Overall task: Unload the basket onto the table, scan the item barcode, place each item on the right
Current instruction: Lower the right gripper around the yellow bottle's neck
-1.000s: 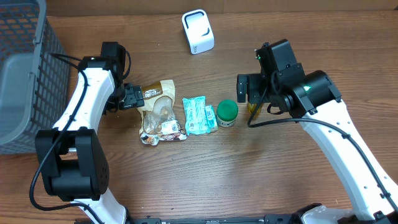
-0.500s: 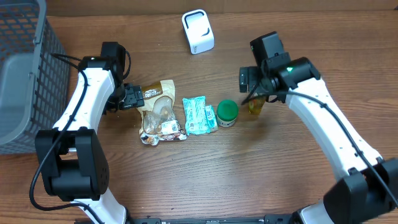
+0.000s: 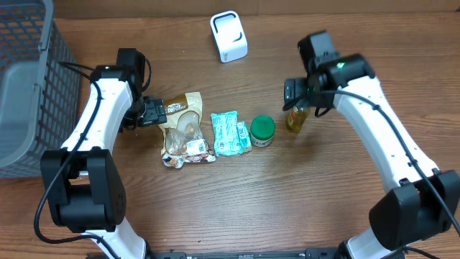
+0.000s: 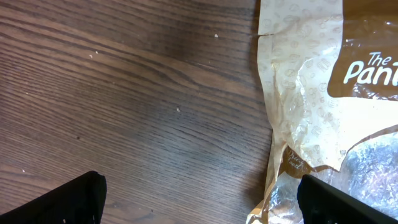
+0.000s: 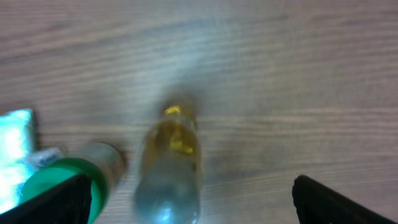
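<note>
Wood-grain table (image 3: 237,208) carries everything, and a grey mesh basket (image 3: 32,93) is set at its far left edge. Just right of the basket the left gripper (image 3: 154,112) is held low over the wood with its jaws spread as wide as they go, and nothing is gripped. The brown snack bag (image 3: 183,129) is found directly to its right. In the left wrist view the bag's crinkled edge is seen reaching in beside the right-hand finger (image 4: 348,199), while bare wood is seen across the rest of the gap.

Further right a teal packet (image 3: 230,133) is laid beside the bag, touching or nearly touching it. A green-lidded jar (image 3: 262,131) is stood just beside the packet. A yellow bottle (image 3: 295,119) is stood near the jar, a little apart from it.

The right gripper (image 3: 295,101) is held above the bottle's far side, jaws fully parted and nothing held. In the blurred right wrist view the bottle is seen low between the fingers.

A white scanner (image 3: 228,36) is placed at the far edge, well apart from the row. Open wood is left along the whole near side, and more is left to the right of the bottle.
</note>
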